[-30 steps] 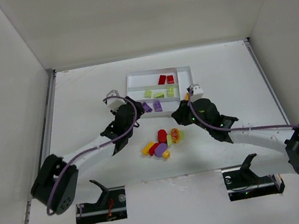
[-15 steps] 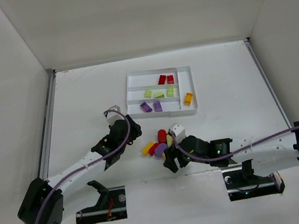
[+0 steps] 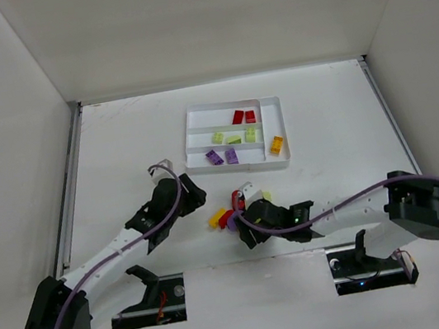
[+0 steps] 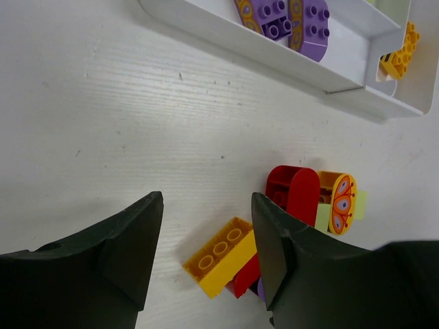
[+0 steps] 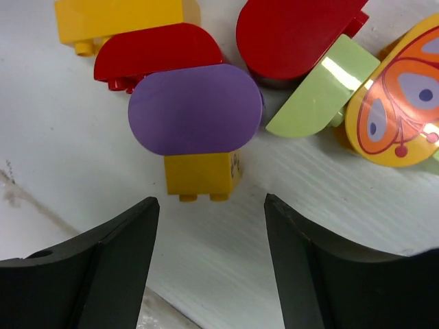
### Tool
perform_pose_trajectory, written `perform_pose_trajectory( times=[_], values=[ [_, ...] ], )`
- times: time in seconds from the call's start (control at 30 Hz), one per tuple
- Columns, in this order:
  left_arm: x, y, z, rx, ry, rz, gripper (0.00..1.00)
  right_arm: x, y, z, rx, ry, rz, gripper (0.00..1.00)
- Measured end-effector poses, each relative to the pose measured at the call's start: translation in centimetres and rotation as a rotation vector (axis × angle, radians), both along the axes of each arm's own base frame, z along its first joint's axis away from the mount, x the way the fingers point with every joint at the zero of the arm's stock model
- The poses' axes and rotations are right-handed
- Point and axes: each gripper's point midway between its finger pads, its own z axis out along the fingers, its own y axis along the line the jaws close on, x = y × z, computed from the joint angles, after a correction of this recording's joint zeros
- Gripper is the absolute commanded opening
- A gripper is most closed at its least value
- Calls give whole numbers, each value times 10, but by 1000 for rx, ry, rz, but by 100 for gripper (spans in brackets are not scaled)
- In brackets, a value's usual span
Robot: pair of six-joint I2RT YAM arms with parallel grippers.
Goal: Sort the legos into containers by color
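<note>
Hovering fingers apart, right gripper (image 5: 209,212) frames small yellow lego (image 5: 202,175) unseen from left wrist.

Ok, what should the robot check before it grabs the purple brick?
1. Right jaws open and empty: ok.
2. Purple brick straight ahead of them: ok.
3. Purple brick loose from the yellow brick it overlaps: cannot tell.
4. Red brick out of the way: not ok, it touches the purple one and may shift.
5. Room in the purple slot of the tray: ok.
6. Left jaws away from the purple brick: ok.
</note>
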Motion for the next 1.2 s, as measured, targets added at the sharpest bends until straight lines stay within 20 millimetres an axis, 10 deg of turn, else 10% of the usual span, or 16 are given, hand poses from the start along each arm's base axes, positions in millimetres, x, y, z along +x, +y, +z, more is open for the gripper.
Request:
perform_pose_trajectory(
  times=[0.37,0.8,1.2],
  values=[
    [-24,2,-15,-50,73,-53,66,18,15,2,34,-39,7,39],
    [-35,-18,11,-251,36,-133,81,30,18,62,254,-56,47,38],
    [-51,-52,17,-395,122,-250,71,27,21,62,255,-49,87,38]
  ],
)
